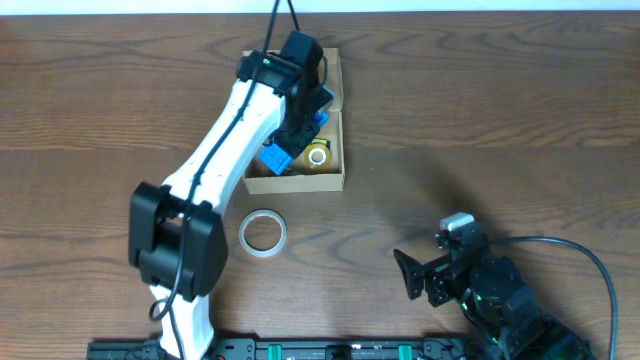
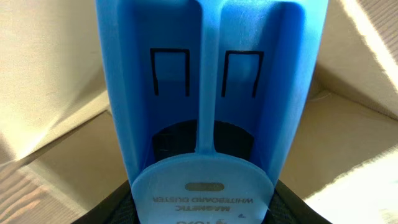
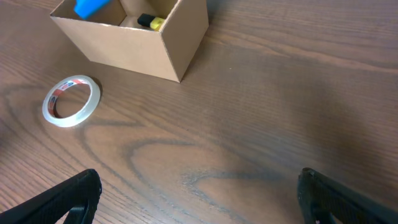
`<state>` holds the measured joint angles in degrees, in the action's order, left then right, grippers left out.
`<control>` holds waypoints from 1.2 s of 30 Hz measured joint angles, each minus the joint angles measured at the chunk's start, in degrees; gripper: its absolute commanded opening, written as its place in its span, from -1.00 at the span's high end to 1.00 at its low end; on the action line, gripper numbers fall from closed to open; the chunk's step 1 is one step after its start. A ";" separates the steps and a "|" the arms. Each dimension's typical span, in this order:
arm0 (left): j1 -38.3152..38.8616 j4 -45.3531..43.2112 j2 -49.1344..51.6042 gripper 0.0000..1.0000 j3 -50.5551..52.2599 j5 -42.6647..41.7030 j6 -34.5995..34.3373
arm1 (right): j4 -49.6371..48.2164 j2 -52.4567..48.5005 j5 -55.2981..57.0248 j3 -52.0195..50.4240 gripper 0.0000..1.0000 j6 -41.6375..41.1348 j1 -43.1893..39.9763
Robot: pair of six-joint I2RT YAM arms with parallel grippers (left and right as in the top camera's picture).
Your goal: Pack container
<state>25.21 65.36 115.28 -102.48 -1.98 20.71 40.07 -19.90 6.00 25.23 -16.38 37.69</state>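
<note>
Seen from overhead, my left pincer (image 1: 289, 143) is held above the open cardboard container (image 1: 344, 140). It is clamped on a blue whiteboard duster (image 1: 275, 158) that sits at its tip, up over the box. A yellowish tape roll (image 1: 318, 155) lies on the box floor just beside the pincer. A clear tape roll (image 1: 263, 233) rests on the wooden table (image 1: 500, 110) outside the box, near its closest wall. My right pincer (image 1: 412, 278) sits high over the table, well apart from the container, which lies beyond it and off to its left. Through my left wrist camera, the duster (image 2: 202, 93) fills nearly everything. Its label is printed upside down, my dark fingers (image 2: 112, 210) hug its base, and tan container walls (image 2: 50, 68) rise on both sides of the pincer. Through my right wrist camera, my right pincer (image 3: 199, 205) is spread wide apart and holds nothing, with bare table (image 3: 249, 124) between its fingers (image 3: 62, 199). The container (image 3: 143, 50) stands ahead and to the left, with the duster (image 3: 92, 7) visible over it and a small yellow-and-black item (image 3: 151, 22) inside. The clear tape roll (image 3: 71, 100) lies nearer, also to the left.
</note>
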 measured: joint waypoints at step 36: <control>-1.95 12.79 -11.21 -0.91 -5.46 12.13 -30.40 | 0.00 0.00 0.02 0.00 -0.99 0.00 0.02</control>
<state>23.27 78.15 104.07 -107.94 10.15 -9.69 40.07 -19.90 6.02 25.23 -16.38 37.71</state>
